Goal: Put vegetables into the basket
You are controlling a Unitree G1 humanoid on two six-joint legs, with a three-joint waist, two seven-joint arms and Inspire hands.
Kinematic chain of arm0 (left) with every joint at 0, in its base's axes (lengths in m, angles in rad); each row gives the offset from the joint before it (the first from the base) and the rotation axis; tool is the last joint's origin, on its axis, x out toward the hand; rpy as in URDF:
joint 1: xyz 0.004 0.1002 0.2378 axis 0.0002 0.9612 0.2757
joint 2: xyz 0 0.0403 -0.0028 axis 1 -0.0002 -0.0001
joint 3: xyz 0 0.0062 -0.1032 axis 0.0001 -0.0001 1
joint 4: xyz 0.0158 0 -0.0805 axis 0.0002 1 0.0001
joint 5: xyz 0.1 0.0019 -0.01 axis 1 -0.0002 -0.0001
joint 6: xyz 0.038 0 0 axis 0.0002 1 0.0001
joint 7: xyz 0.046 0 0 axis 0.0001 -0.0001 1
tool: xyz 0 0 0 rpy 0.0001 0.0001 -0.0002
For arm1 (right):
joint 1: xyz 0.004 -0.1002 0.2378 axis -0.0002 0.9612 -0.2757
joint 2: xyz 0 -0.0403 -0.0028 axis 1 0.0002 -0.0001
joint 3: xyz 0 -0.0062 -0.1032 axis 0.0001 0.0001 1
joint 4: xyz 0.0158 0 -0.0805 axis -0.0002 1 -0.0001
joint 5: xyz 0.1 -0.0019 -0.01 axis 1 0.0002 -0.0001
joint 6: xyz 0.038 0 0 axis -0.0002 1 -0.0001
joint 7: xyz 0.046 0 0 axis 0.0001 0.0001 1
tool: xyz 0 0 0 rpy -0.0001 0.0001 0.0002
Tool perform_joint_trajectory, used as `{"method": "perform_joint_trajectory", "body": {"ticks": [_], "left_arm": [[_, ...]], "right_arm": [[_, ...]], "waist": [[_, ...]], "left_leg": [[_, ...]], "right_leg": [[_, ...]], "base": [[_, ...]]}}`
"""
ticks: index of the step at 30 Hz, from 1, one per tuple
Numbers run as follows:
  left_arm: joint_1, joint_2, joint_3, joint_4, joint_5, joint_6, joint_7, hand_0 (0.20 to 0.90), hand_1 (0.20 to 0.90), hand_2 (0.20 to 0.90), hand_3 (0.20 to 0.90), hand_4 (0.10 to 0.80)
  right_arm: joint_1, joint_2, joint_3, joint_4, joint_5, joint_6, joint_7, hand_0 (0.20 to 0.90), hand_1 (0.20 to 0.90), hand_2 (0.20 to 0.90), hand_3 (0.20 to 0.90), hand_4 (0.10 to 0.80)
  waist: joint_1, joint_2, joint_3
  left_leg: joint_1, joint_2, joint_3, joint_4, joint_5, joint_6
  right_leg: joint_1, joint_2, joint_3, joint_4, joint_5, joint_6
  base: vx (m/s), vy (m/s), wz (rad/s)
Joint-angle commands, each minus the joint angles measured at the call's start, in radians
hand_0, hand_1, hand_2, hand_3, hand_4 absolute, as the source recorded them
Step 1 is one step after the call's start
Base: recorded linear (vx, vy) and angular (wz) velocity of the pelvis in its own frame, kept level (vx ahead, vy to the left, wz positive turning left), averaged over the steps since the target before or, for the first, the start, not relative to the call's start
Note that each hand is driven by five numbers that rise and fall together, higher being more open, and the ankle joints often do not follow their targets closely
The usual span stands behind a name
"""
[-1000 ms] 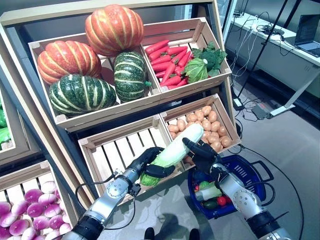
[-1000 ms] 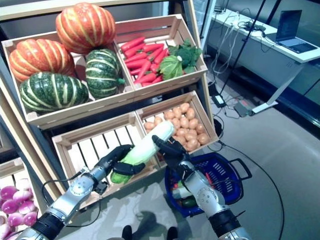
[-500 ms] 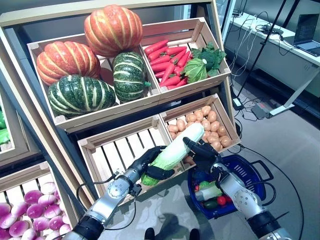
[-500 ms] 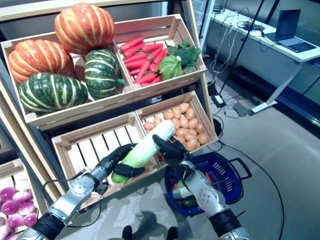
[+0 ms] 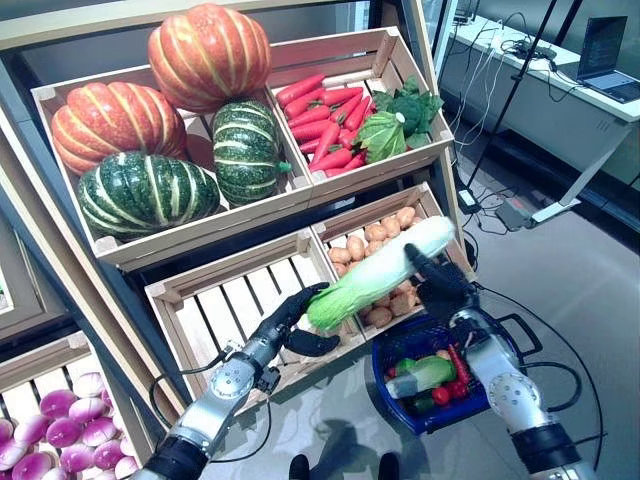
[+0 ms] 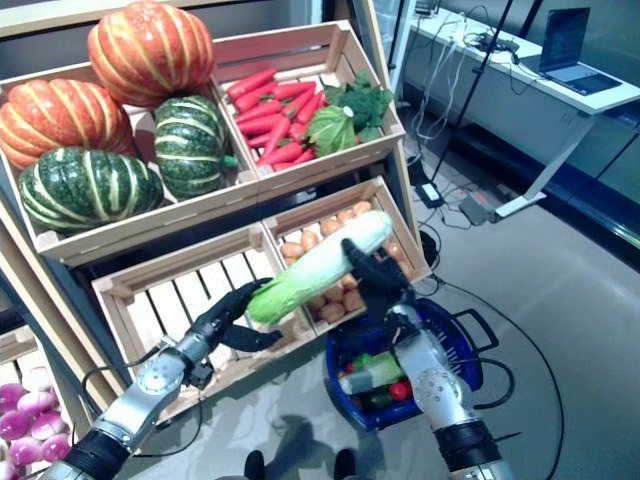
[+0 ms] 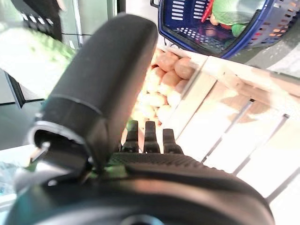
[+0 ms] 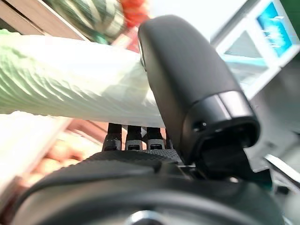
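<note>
A long pale green cabbage (image 5: 385,270) hangs slanted in front of the stand's lower crates, its white end up to the right. My right hand (image 5: 440,285) is shut on it near that white end, thumb and fingers round it in the right wrist view (image 8: 70,84). My left hand (image 5: 285,325) is open at the leafy green end, fingers spread. The blue basket (image 5: 436,421) stands on the floor under my right arm. In it lie a pale green vegetable (image 5: 425,375), red ones (image 5: 457,367) and a dark green one.
The wooden stand (image 5: 120,245) with its tilted crates rises right in front. A slatted lower crate (image 5: 225,315) lies by my left hand. A white desk (image 5: 560,85) with a laptop stands at the back right, with cables on the grey floor (image 5: 590,270) beside it.
The cabbage has moved right and up with my right hand, over towards the basket. My left hand has opened and let go of the leafy end. The camera has shifted a little.
</note>
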Motion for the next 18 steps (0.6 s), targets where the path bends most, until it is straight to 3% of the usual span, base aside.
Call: {"method": "perform_joint_trajectory", "body": {"ticks": [1, 11, 18], "left_arm": [[-0.079, 0.018, 0.060, 0.013, -0.043, -0.113, 0.034, 0.900, 0.900, 0.900, 0.900, 0.800], [-0.049, 0.029, 0.081, 0.006, -0.046, -0.112, 0.051, 0.900, 0.900, 0.900, 0.900, 0.800], [-0.027, 0.043, 0.110, -0.027, -0.064, -0.096, 0.042, 0.900, 0.900, 0.900, 0.900, 0.800]], "right_arm": [[-0.047, 0.000, -0.132, -0.170, -0.032, -0.158, -0.010, 0.300, 0.300, 0.300, 0.300, 0.400], [0.015, -0.048, -0.248, -0.070, -0.190, -0.254, -0.166, 0.300, 0.300, 0.300, 0.300, 0.400], [0.062, -0.051, -0.289, 0.059, -0.227, -0.274, -0.281, 0.300, 0.300, 0.300, 0.300, 0.400]], "waist": [[-0.026, -0.031, -0.038], [-0.040, -0.037, -0.035], [-0.042, -0.041, -0.026]], "left_leg": [[0.007, -0.002, -0.023, 0.002, -0.075, -0.011], [0.000, 0.007, -0.009, 0.002, -0.072, -0.013], [-0.008, 0.013, -0.007, 0.002, -0.061, -0.016]], "right_leg": [[0.050, -0.047, -0.019, 0.005, -0.011, 0.053], [0.042, -0.044, -0.009, 0.005, -0.010, 0.053], [0.040, -0.039, -0.012, 0.005, -0.008, 0.050]], "base": [[0.021, 0.007, -0.06], [0.013, 0.001, -0.04], [0.046, -0.031, -0.02]]}}
